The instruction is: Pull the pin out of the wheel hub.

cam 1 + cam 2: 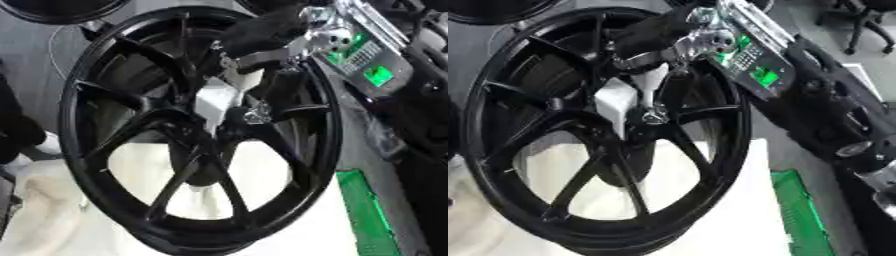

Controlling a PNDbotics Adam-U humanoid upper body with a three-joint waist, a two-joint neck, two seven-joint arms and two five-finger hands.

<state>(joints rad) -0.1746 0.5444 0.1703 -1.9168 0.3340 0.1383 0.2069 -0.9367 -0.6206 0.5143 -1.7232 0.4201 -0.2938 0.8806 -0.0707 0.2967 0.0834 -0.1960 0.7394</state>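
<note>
Wheel hub (pixel 651 117): centre of black wheel (pixel 87 165). Pin not discernible. Your right hand (pixel 654 35): directly above hub, fingers curled, apparently holding nothing. Reach downward.

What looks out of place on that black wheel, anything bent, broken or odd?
Nothing looks damaged. The black wheel lies flat, spokes whole. A small silvery piece sits at its hub, and the right hand reaches in above it.
</note>
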